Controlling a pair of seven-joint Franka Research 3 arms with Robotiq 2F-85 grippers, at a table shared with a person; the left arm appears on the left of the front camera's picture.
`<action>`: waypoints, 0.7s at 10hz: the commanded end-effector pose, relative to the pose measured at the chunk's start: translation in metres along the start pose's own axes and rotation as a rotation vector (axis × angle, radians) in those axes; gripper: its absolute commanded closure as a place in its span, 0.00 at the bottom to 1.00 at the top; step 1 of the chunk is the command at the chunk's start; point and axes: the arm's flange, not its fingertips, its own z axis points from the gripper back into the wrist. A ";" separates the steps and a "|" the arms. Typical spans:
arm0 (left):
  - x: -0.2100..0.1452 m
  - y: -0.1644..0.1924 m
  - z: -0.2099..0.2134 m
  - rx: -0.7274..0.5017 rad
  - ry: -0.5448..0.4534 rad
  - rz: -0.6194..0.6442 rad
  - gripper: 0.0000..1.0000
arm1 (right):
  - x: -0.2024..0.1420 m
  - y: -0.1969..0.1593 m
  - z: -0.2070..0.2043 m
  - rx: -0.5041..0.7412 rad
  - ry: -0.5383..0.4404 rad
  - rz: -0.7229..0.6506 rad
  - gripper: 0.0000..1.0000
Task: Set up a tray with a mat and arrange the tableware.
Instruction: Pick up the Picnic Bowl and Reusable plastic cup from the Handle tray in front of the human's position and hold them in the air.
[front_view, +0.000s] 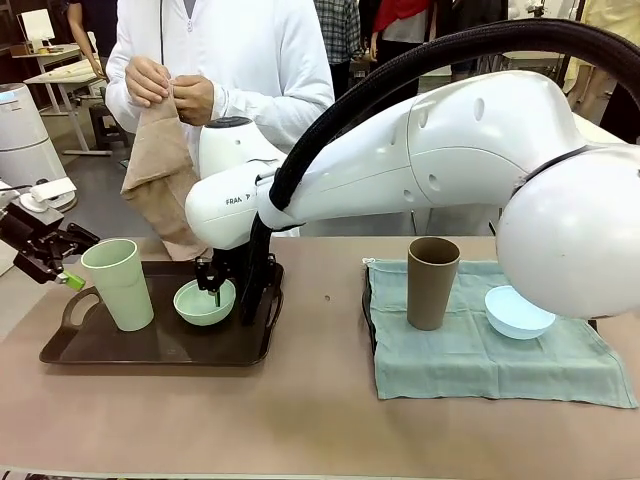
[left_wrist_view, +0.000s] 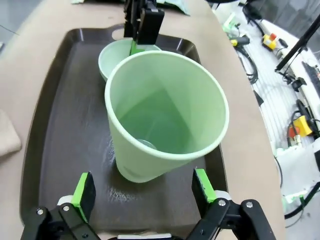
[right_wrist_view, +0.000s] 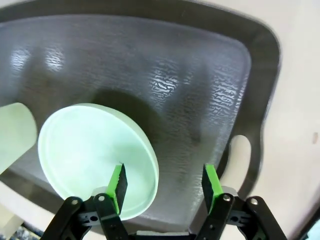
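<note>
1. Dark brown tray (front_view: 110, 350), bumpy and shiny, rounded corners, a cut-out handle at each end, on the tan table (front_view: 320, 420).
2. Pale green cup (front_view: 119, 283), tall, matte, no handle, upright at the tray's left end.
3. Mint green bowl (front_view: 204, 303), small and round, on the tray right of the cup, close but apart.
4. Teal cloth mat (front_view: 480, 360), soft and wrinkled, flat over a second dark tray well right of the first, not on it.
5. Brown cup (front_view: 431, 282) and light blue bowl (front_view: 517, 312) on the mat, side by side, apart.
6. Left gripper (front_view: 62, 270) wide open at the tray's left edge; in the left wrist view (left_wrist_view: 145, 187), pads either side of the cup's base, not touching.
7. Right gripper (front_view: 216, 285) over the bowl, partly open; in the right wrist view (right_wrist_view: 165, 182), one pad above the bowl's rim, the other above bare tray, nothing held.
8. Bumpy tray floor clear in the right wrist view.
9. Person's hands (front_view: 170, 90) holding a tan towel (front_view: 160, 170) at the far side.
</note>
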 end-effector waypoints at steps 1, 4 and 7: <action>0.002 -0.002 -0.016 0.000 -0.008 -0.034 0.00 | 0.012 0.009 -0.001 -0.038 -0.028 -0.029 0.22; 0.010 -0.005 -0.033 -0.050 -0.011 -0.033 0.00 | 0.017 0.006 -0.005 -0.047 -0.025 -0.040 0.22; 0.012 -0.004 -0.044 -0.061 -0.012 -0.037 0.00 | 0.019 0.004 -0.009 -0.032 -0.026 -0.038 0.22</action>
